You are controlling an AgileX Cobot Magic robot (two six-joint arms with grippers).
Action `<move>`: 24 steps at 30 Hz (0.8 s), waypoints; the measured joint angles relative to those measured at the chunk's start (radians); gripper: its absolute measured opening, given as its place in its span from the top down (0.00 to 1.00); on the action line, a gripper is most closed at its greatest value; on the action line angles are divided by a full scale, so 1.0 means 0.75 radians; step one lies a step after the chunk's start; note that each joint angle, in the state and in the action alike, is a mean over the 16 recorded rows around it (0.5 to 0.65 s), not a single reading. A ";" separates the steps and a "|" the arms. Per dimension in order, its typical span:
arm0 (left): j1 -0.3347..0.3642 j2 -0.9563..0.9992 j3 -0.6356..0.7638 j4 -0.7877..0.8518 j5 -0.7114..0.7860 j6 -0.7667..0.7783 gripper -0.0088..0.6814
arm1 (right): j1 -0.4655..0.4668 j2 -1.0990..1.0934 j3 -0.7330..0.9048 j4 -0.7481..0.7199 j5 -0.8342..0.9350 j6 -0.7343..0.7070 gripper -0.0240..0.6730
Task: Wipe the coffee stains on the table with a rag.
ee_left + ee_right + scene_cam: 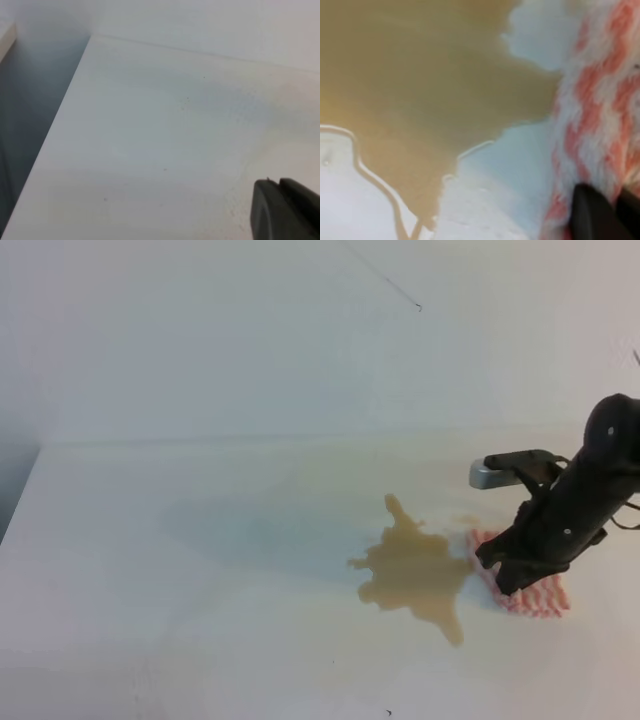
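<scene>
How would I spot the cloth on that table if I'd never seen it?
Start at the wide white tabletop and find the tan, spiky coffee splash right of its middle. Just right of the splash, under the black right gripper, lies a small cloth. Its red-pink and white zigzag stripes are the only pattern there.

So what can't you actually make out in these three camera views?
- Left gripper: left wrist view, cut off by the frame corner; open or shut unclear.
- Rag under the right gripper: high view, the arm hides the rag's middle and the contact.
- Coffee stains: right wrist view, too close and blurred, edges run off frame.
</scene>
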 joint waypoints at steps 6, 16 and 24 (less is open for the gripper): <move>0.000 0.000 0.000 0.000 0.000 0.000 0.99 | 0.102 0.011 -0.029 0.007 -0.010 -0.001 0.94; 0.000 0.000 0.000 0.000 0.000 0.000 0.99 | 0.222 0.034 -0.103 0.031 -0.009 0.012 0.94; 0.000 0.000 0.000 0.000 0.000 0.000 0.99 | 0.238 0.027 -0.135 0.036 -0.008 0.031 0.94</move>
